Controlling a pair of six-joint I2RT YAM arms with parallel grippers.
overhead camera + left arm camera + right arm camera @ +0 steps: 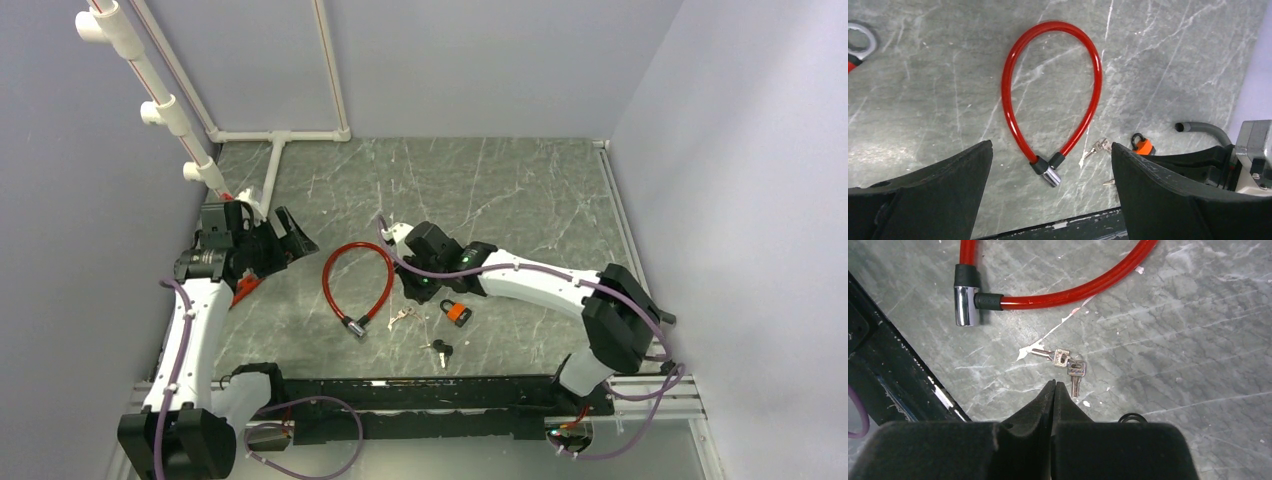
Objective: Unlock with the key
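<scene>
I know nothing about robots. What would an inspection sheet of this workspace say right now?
Surface: grey marbled table, a few white specks.
Job's things: red cable lock, closed loop lying flat; silver keys beside its metal end, not held.
Clutter: orange padlock by the right arm; black-headed keys nearer the bases; red item with a metal ring under the left arm, kind unclear.
Tools: left tool open, holding nothing, facing the cable lock; right tool shut, empty, tips near the silver keys but not on them.
Cables: purple cables run along both arms, looping at the bases.
Surroundings: white pipe frame at far left; plain walls.
</scene>
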